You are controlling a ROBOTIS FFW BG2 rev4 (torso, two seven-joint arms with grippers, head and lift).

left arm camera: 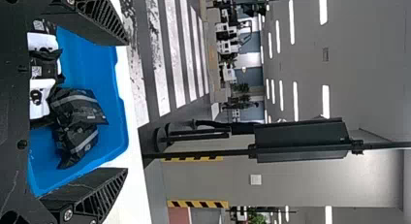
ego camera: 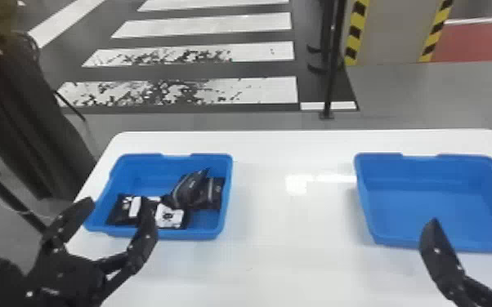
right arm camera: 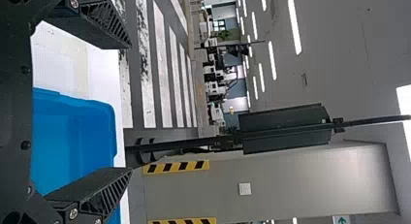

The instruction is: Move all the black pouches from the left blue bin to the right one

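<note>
My left gripper [ego camera: 116,214] is open at the near-left side of the left blue bin [ego camera: 155,234], its fingertips well above the bin's near rim. Inside that bin, black pouches [ego camera: 192,190] overlap at the right, and others with white patches [ego camera: 124,210] lie at the left and middle. The left wrist view has the left gripper [left arm camera: 127,106] with fingers wide apart and the dark pouches [left arm camera: 77,107] beyond. My right gripper [ego camera: 472,226] stands open at the near side of the right blue bin [ego camera: 441,204], whose visible floor is bare. In the right wrist view, the right gripper [right arm camera: 131,107] holds nothing.
Both bins stand on a white table [ego camera: 294,245], with a wide stretch of tabletop between them. A dark pole [ego camera: 331,61] rises from the floor behind the table.
</note>
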